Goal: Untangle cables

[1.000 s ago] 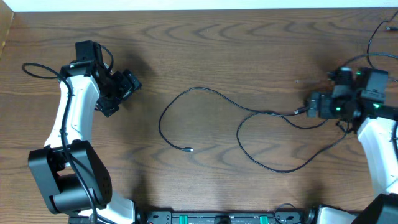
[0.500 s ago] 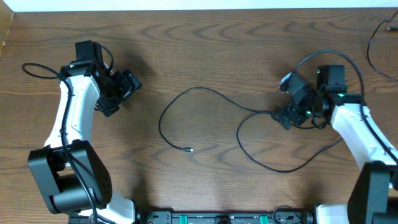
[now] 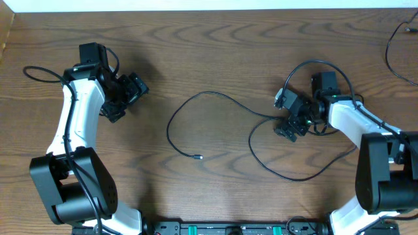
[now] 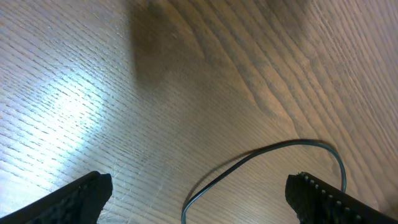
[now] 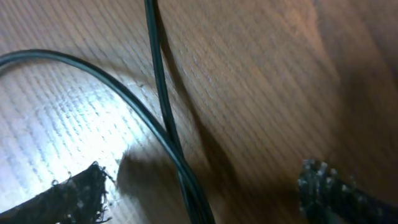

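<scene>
Left gripper (image 3: 127, 99) hangs at nine o'clock above the table (image 3: 215, 39), fingers wide apart and empty. The black cable (image 3: 215, 95) lies at its three o'clock, long axis running left–right. Right gripper (image 3: 283, 116) — fingers apart, clamping nothing — hangs right where the cable crosses itself, so it is nearer.

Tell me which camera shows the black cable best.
Overhead: the black cable shows nearly whole, both loops and one plug end. Left wrist catches only one curved stretch; right wrist shows just two strands crossing up close.
</scene>
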### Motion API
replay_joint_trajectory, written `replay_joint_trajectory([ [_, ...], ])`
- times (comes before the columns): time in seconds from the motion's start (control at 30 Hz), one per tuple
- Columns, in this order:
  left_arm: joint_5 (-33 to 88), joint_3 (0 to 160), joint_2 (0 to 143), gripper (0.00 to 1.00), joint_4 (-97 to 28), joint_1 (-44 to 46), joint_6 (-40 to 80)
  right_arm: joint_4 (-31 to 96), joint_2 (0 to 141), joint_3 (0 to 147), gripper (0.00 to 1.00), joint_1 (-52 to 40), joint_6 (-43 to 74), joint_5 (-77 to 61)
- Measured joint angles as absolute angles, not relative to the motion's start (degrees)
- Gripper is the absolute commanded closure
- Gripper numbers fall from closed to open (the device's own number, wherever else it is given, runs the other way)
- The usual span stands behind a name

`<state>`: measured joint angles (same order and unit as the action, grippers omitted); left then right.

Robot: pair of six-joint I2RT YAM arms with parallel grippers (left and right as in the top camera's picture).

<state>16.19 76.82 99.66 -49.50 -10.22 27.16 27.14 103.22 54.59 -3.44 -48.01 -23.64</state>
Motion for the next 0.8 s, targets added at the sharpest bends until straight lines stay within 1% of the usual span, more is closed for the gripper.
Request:
replay_joint_trajectory([
  [0.03, 16.19, 76.82, 99.66, 0.06, -49.50, -10.22, 27.16, 26.94, 103.28, 54.63, 0.27, -3.46, -48.16, -23.62],
  [0.07, 16.19, 76.82, 99.66, 0.06, -49.50, -10.22, 27.16, 26.92, 103.39, 54.63, 0.42, -3.46, -48.14, -23.64],
  [0.1, 16.19, 76.82, 99.66, 0.06, -49.50, -10.22, 27.16, 26.89, 103.46, 54.63, 0.67, -3.46, -48.23, -23.53],
  [0.13, 16.19, 76.82, 99.66, 0.06, -49.47, -10.22, 27.18, 26.72, 103.55, 54.63, 0.89, -3.46, -48.53, -23.59],
  [0.17, 16.19, 76.82, 99.66, 0.06, -49.50, -10.22, 27.16, 26.61, 103.63, 54.65, 0.99, -3.46, -48.69, -23.40],
  [0.33, 16.19, 76.82, 99.66, 0.06, -49.50, -10.22, 27.16, 25.74, 103.63, 54.76, 0.99, -3.53, -48.45, -19.25],
  [0.4, 16.19, 76.82, 99.66, 0.06, -49.50, -10.22, 27.16, 24.73, 103.42, 55.11, 0.99, -3.79, -47.05, -14.90],
  [0.6, 16.19, 76.82, 99.66, 0.06, -49.50, -10.22, 27.16, 21.08, 103.26, 55.55, 0.99, -2.70, -39.13, 5.76],
  [0.7, 16.19, 76.82, 99.66, 0.06, -49.50, -10.22, 27.16, 20.27, 103.85, 55.42, 0.99, 0.32, -34.26, 15.57],
  [0.8, 16.19, 76.82, 99.66, 0.06, -49.50, -10.22, 27.16, 19.81, 104.25, 55.37, 0.99, 4.91, -28.95, 22.50],
])
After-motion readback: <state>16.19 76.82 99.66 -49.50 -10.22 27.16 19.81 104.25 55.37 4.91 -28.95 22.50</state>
